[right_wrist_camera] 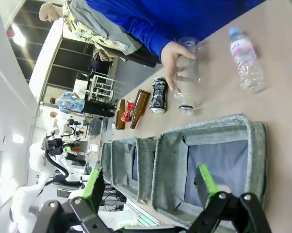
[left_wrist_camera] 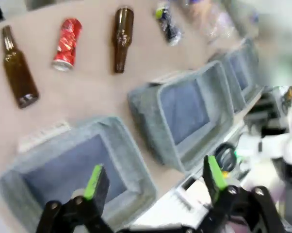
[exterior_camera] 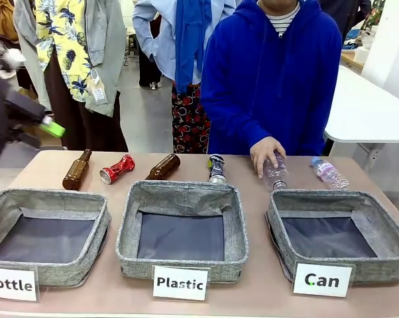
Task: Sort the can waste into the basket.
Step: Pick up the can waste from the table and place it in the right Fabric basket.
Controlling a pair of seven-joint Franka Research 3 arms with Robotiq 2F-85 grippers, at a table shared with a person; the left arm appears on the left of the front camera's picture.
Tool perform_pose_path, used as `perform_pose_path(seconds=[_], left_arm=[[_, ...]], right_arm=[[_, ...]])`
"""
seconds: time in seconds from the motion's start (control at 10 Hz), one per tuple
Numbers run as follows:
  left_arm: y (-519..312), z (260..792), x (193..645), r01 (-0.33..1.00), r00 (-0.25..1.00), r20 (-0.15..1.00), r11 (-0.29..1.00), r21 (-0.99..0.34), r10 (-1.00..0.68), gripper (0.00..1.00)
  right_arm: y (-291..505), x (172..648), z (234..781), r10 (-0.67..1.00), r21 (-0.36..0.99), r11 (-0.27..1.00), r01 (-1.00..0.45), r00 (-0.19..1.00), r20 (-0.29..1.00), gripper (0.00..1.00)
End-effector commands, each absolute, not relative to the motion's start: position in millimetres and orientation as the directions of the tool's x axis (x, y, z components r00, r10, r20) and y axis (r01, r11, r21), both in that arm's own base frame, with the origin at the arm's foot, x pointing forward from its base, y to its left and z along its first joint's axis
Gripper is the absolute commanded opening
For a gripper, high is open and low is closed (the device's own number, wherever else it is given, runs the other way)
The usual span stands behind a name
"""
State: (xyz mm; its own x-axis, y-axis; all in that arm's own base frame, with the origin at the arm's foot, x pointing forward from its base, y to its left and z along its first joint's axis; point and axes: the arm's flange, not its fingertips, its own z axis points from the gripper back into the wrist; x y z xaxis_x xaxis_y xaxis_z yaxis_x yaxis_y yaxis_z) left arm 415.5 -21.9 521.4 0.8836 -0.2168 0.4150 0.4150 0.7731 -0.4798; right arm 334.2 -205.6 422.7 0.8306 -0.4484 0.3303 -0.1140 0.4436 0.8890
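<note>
left pincer (left_wrist_camera: pixel 153 174): jaws spread wide, nothing between the green pads. In its wrist view it hangs above the near corner of the Bottle basket (exterior_camera: pixel 47 196), probably held high to clear the rims.
right pincer (right_wrist_camera: pixel 150 177): as wide open, empty. It hangs at the bottom of its wrist view, above the near rim of the Can basket (exterior_camera: pixel 332 197).
labels (exterior_camera: pixel 322 279): white cards along the front edge of the desk (exterior_camera: pixel 258 285), one before each basket, so each bin's kind can be read from the robot's side.
Can basket: lower right of the front view, mouth up, dark lining bare. No can is in it yet.
Plastic basket (exterior_camera: pixel 186 189): lower middle, likewise bare, as is the Bottle basket at lower left.
red can (exterior_camera: pixel 117 168): on its side behind the baskets, left of centre, with a brown bottle (exterior_camera: pixel 76 169) to its left and a second brown bottle (exterior_camera: pixel 163 167) to its right. It is well apart from the Can basket.
dark can (exterior_camera: pixel 217 167): on the desk just behind the Plastic basket's far rim, silver end towards the camera. It is the can closer to the Can basket.
hand (exterior_camera: pixel 266 154): the person's fingers rest on a clear bottle (exterior_camera: pixel 276 173) just behind the Can basket's far left corner. I cannot tell whether they are placing or steadying it. A second clear bottle (exterior_camera: pixel 329 172) lies free to the right.
hard to see: the left wrist view is blurred, so the dark can's print is unreadable. The hand partly covers the clear bottle's base. The "Bottle" card is cut by the left edge. At the front view's upper left the left arm is a dark blur with one green pad.
</note>
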Motion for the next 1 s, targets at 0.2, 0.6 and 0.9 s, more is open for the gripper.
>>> perform_pose_path(seconds=[0.2, 0.6, 0.9], left_arm=[[-86.3, 495.5, 493.9, 0.365, 0.889, 0.348, 0.919, -0.146, -0.297, 1.0], [-115.8, 451.2, 564.6, 0.231, 0.936, 0.287, 0.971, -0.064, -0.204, 1.0], [-103.8, 448.0, 579.5, 0.083, 0.963, 0.264, 0.99, -0.111, -0.051, 1.0]], right_arm=[[-207.8, 336.8, 423.5, -0.444, 0.884, 0.444, -0.146, 0.821, 0.359, 1.0], [-207.8, 336.8, 423.5, -0.444, 0.884, 0.444, -0.146, 0.821, 0.359, 1.0], [-207.8, 336.8, 423.5, -0.444, 0.884, 0.444, -0.146, 0.821, 0.359, 1.0]])
